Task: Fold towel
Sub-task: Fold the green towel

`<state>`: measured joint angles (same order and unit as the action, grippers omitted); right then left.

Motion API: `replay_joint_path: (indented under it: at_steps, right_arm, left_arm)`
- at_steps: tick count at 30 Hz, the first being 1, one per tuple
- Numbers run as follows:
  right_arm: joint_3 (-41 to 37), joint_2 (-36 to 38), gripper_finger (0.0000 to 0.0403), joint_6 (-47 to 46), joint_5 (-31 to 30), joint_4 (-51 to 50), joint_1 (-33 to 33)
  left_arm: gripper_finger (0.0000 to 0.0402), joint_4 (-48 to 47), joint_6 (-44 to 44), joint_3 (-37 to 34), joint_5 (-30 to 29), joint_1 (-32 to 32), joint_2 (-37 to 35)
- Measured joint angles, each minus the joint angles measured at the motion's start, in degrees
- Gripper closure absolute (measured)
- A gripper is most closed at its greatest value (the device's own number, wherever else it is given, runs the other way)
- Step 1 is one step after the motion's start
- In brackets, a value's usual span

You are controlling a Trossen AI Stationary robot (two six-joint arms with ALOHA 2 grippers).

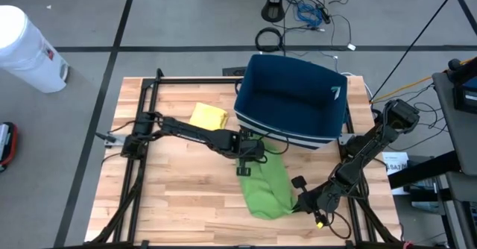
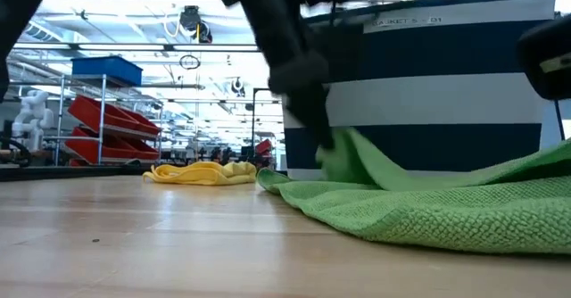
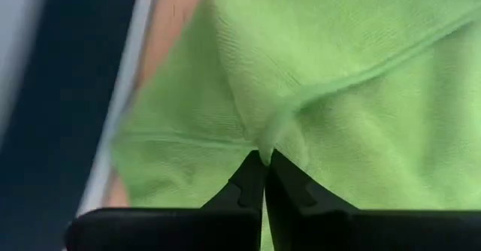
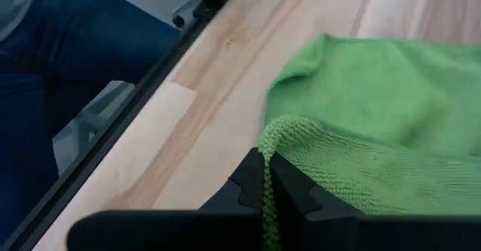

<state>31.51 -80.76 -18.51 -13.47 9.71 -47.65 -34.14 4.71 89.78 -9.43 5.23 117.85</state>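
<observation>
A green towel [image 1: 265, 187] lies crumpled on the wooden table, near the middle front, and also shows in the low view [image 2: 428, 211]. My left gripper [image 1: 244, 168] is shut on the towel's far left part, in front of the blue basket. My right gripper [image 1: 298, 203] is shut on the towel's near right end. Each wrist view shows its own shut gripper, left [image 3: 264, 161] and right [image 4: 267, 168], with green cloth between the fingertips. My left gripper pinches a raised fold of the towel [image 3: 270, 131] between its two fingertips, coming from above and slanting down. The cloth rises in a small peak [image 2: 346, 151] at the fingers; the part between my grippers sags to the table. My right gripper pinches the towel's hemmed edge at a corner [image 4: 279, 125] between its fingertips, slanting down from the table's right side. A strip of the hem hangs down between the fingers. The towel beyond lies slack on the table.
A blue basket with a white stripe [image 1: 292, 100] stands right behind the towel. A yellow cloth [image 1: 208, 116] lies to the basket's left. A person's leg in blue trousers [image 4: 68, 48] is beside the table edge. Bare wood lies at the front left.
</observation>
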Motion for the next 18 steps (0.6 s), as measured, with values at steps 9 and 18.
replay_joint_path:
  at_steps: [9, 18]
  right_arm:
    - [0.0, 9.3, 0.0403, 12.9, -0.2, 2.0, -0.1]
    - [0.0, 26.6, 0.0403, 37.8, 8.2, 14.1, -2.4]
  left_arm:
    - [0.0400, -13.5, 13.8, 7.1, -7.9, 6.5, -9.0]
    - [0.0400, -32.5, 10.2, 18.4, -17.7, 16.2, -15.4]
